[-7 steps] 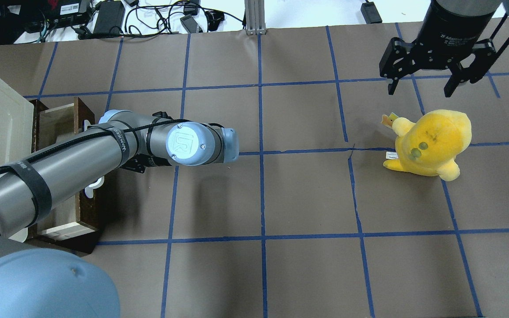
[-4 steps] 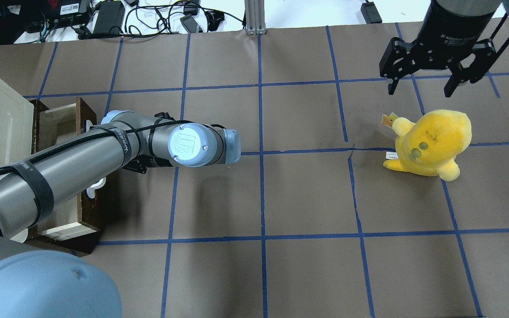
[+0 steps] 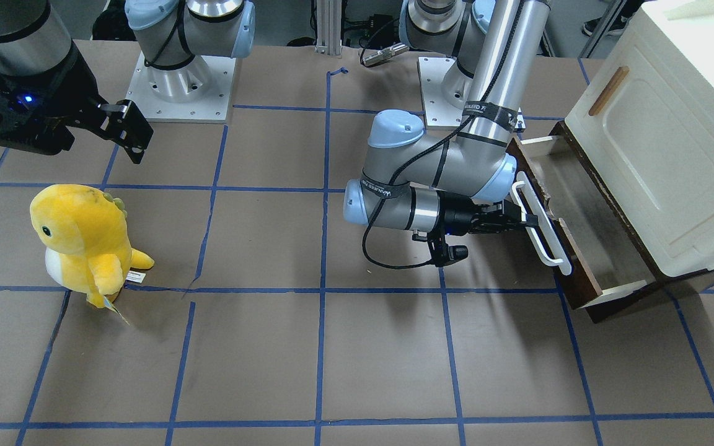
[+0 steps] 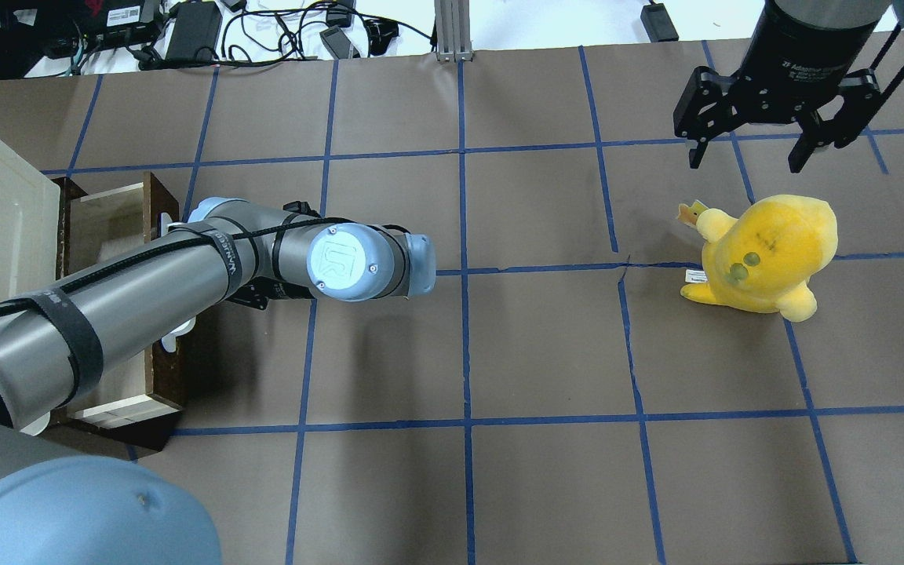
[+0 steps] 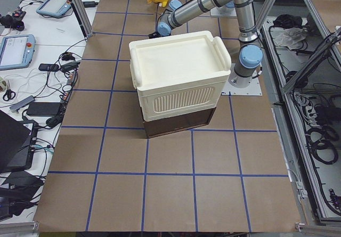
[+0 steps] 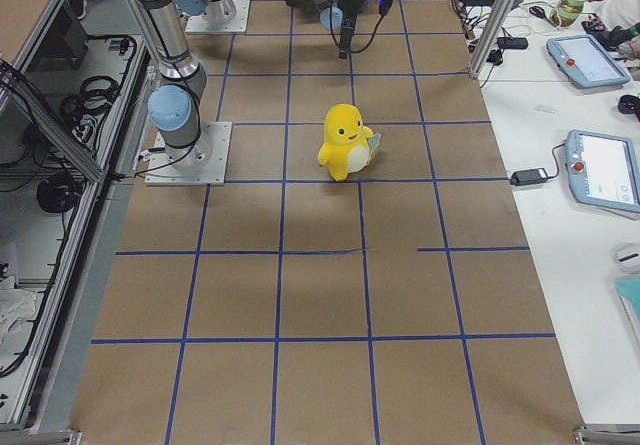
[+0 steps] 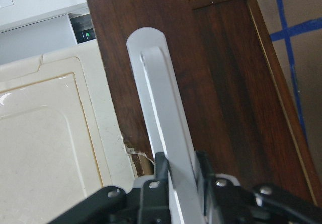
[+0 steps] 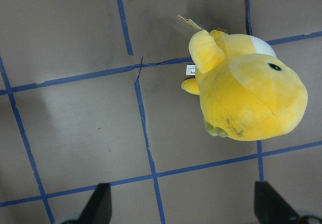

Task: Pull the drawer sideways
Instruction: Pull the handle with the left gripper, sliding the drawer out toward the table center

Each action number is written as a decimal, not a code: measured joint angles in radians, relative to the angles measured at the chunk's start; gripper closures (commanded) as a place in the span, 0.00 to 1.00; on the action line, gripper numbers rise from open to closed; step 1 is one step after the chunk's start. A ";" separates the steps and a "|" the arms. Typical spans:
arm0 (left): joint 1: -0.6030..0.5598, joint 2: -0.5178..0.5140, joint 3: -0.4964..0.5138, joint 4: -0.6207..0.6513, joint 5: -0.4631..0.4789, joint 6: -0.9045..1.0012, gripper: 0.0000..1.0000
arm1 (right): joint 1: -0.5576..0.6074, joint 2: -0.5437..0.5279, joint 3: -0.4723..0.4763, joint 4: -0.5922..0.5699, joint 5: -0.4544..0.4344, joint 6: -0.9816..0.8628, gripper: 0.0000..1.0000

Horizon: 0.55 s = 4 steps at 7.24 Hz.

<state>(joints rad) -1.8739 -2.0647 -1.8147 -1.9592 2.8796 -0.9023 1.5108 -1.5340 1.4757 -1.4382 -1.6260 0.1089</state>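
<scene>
The drawer [image 3: 586, 229] has a dark brown front [image 3: 571, 266], pale wood sides and a long white bar handle [image 3: 543, 232]. It stands partly pulled out from under the cream-white cabinet [image 3: 661, 136]. My left gripper [image 3: 521, 220] is shut on the middle of the handle. In the left wrist view its fingers [image 7: 161, 166] clamp the white handle [image 7: 158, 113] against the brown front [image 7: 226, 93]. In the overhead view my left arm hides most of the drawer [image 4: 107, 212]. My right gripper [image 4: 750, 161] is open and empty, held above the table far from the drawer.
A yellow plush toy [image 4: 766, 251] stands on the brown gridded table below my right gripper; it also shows in the right wrist view [image 8: 246, 93]. Cables and power bricks [image 4: 193, 31] lie beyond the table's far edge. The arm bases [image 3: 180, 80] stand at the robot's side.
My left arm has moved away from the cabinet with the handle in its grip, and the drawer has slid further out. The right arm and the plush have not moved.
</scene>
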 measured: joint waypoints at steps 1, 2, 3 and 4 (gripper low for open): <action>-0.004 0.000 0.000 -0.001 0.001 -0.001 0.74 | 0.000 0.000 0.000 0.000 0.000 0.000 0.00; -0.008 0.000 0.000 -0.001 0.001 -0.001 0.74 | 0.000 0.000 0.000 0.000 0.000 0.000 0.00; -0.010 0.000 0.000 -0.001 0.001 -0.001 0.74 | 0.000 0.000 0.000 -0.001 0.000 0.000 0.00; -0.011 0.000 0.000 -0.002 0.001 -0.001 0.74 | 0.000 0.000 0.000 -0.001 0.000 0.000 0.00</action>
<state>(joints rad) -1.8845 -2.0647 -1.8147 -1.9608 2.8808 -0.9032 1.5109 -1.5340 1.4757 -1.4389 -1.6260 0.1089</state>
